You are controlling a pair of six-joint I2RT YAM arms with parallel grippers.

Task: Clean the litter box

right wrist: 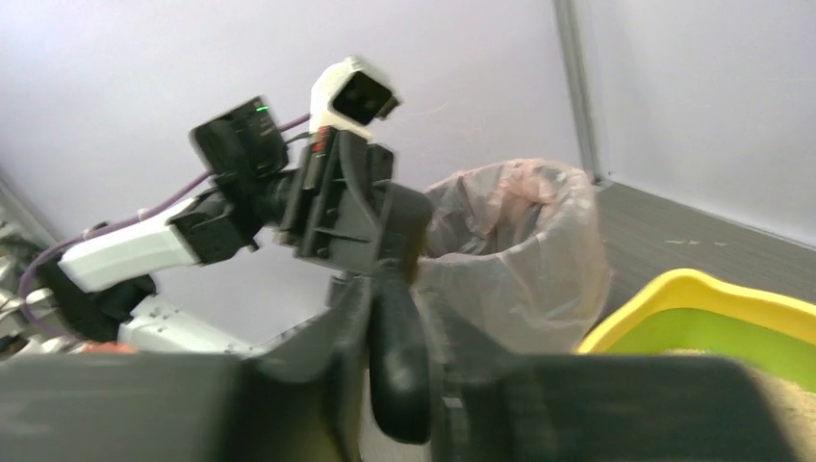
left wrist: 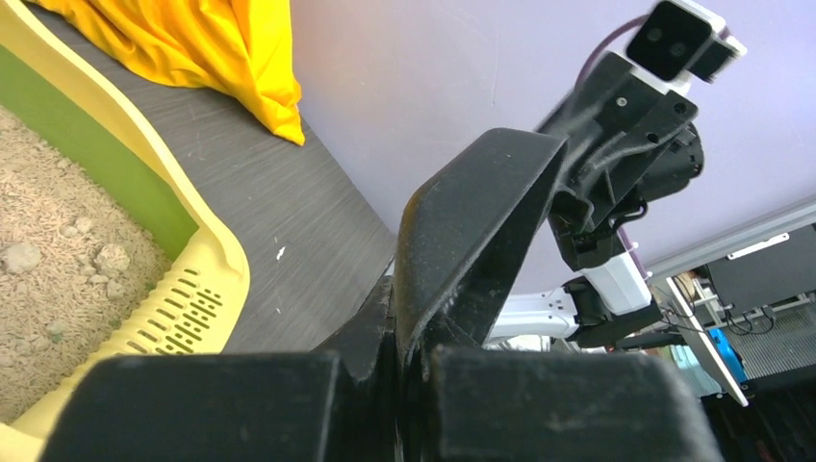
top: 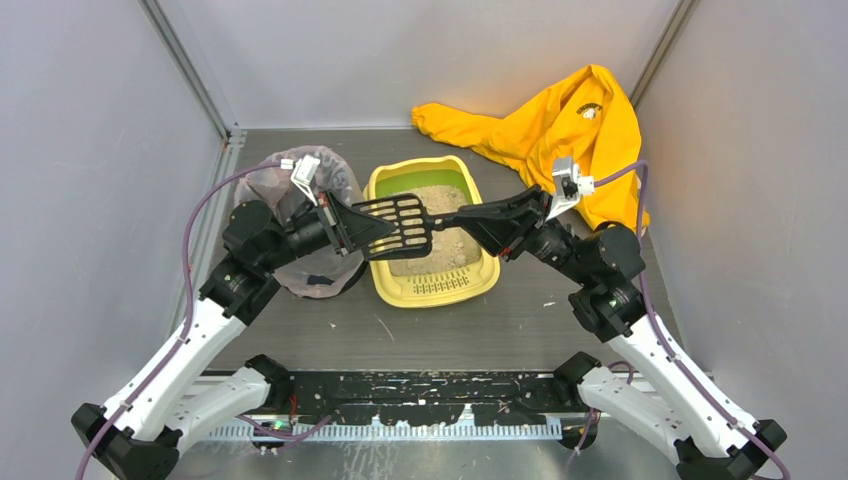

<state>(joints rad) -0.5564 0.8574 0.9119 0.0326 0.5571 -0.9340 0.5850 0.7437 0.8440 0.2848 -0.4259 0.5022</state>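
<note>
One litter box [top: 432, 290] sits mid-table, its slotted lip toward the arm bases. A black scoop [top: 397, 226] hangs over it between both arms. The left gripper [top: 358, 226] has its fingers closed on the broad end, and the right gripper [top: 462, 218] is clamped on the handle.

The yellow garment [top: 560, 125] at far right bears a small emblem.

The left wrist view shows clumps [left wrist: 19, 256] in the litter. The right wrist view shows the bag-lined bin [right wrist: 520, 241] beside the box.

Bare table [top: 520, 320] lies nearside.
</note>
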